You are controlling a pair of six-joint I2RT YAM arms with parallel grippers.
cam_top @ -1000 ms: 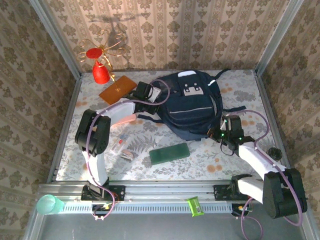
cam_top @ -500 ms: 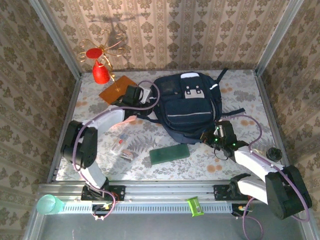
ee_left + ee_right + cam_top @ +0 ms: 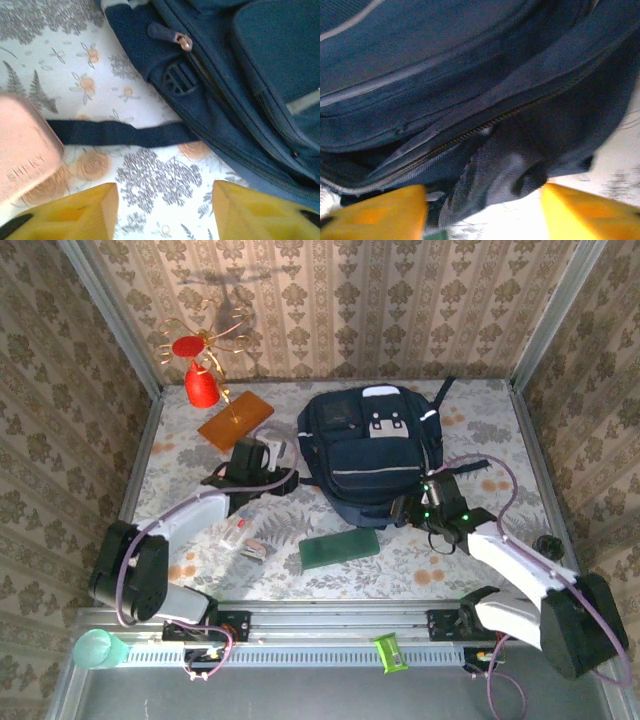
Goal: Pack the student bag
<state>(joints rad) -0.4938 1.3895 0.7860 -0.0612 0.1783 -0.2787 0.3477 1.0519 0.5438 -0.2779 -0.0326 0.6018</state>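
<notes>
Top external, left to right: teal cup sits on the near rail at the left corner, off the table. Red cone ornament with wire antlers stands in the far-left corner, orange-brown board just beside it. Left end effector is between that board and the student bag, near the bag's left side, where a dark strap trails out. Clear packet and green flat case lie on the near side of the bag, apart from both arms. Bag lies flat at centre-far of the table, front pockets up, white patch toward the back wall. Right end effector is at the bag's near-right edge. Green clip-like item is on the rail; black knob is at the right table edge.

Left wrist adds detail: yellow fingers are spread with nothing between them, so released, floral table beneath. Strap runs crosswise just ahead of the fingertips, from a pink block on the left to the bag. Zipper pull and black buckle are on the bag's side.

Right wrist adds detail: orange fingers are wide apart, released. A loose fabric fold of the bag bulges between them; can't tell if it touches either finger. Zipper track runs diagonally above the fold.
</notes>
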